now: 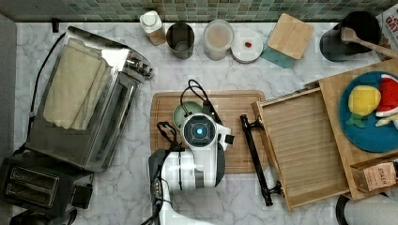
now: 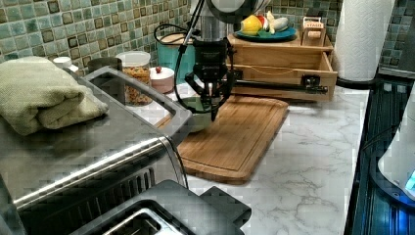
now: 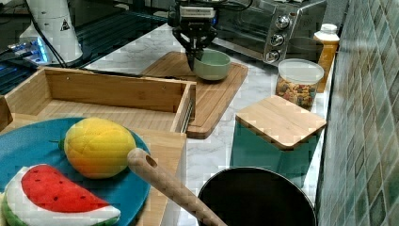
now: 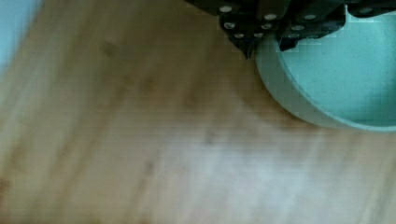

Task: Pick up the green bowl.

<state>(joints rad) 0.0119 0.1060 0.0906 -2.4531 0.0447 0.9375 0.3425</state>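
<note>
1. One white robot arm reaches over a marble tabletop [image 1: 117, 197]; its black hand [image 2: 211, 100] points straight down, above centre in the left view.
2. The green bowl [image 3: 212, 64], small, round and pale sage, is held upright just above a wooden cutting board [image 1: 234, 136] in the middle of the top view, near the board's upper left corner.
3. In the top view the arm's wrist covers most of the bowl [image 1: 182, 112], leaving a crescent of rim visible up and to the left of the wrist.
4. The key relation: the hand stands right at the bowl's rim. In the right view its fingers come down at the bowl's left edge, upper centre of the frame. In the wrist view, the bowl [image 4: 336, 79] fills the upper right, and the dark fingers [image 4: 243, 28] meet its wall at the rim.
5. The fingers seem to straddle the bowl's wall, one outside and one over the inside, and they are clenched on it.
6. The bowl appears to be just off the board, so the lift looks begun; a round bowl has no long axis, so any spot on the rim serves.
7. A toaster oven [image 1: 89, 108] fills the left of the top view, and a wooden tray [image 1: 300, 145] lies on the right.
</note>
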